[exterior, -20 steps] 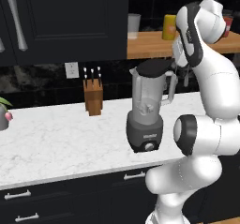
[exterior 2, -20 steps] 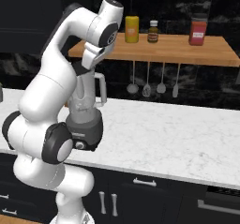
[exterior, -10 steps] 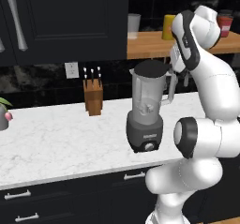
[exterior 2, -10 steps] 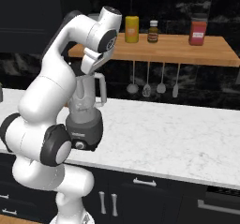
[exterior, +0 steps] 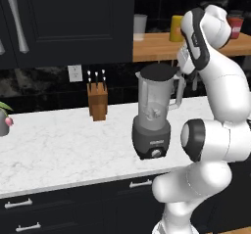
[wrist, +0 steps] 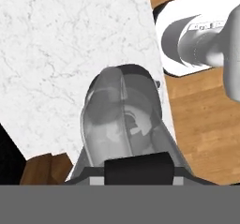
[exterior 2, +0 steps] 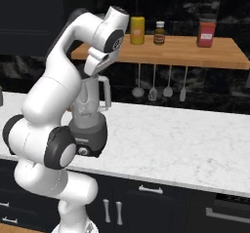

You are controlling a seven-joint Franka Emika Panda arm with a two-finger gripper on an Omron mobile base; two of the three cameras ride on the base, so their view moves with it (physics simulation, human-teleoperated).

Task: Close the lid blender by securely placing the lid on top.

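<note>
Lid (exterior: pixel 158 72) now down on the blender (exterior: pixel 153 115) mouth, lower than a second ago, near the front edge of the bench (exterior: pixel 59 140), fingers (wrist: pixel 136 168) clenched on it; seating nearly done.

We see flat, even rendered light: bright white marble table (exterior: pixel 59 145), dim black cabinets (exterior: pixel 73 22), soft shadows, slightly coarse detail.

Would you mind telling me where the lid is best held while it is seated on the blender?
At its rim, from straight above. The lid is a flat black disc lying level over the mouth of the blender, so only its edge offers the fingers purchase, and the side handle and spout crowd any sideways approach.
</note>
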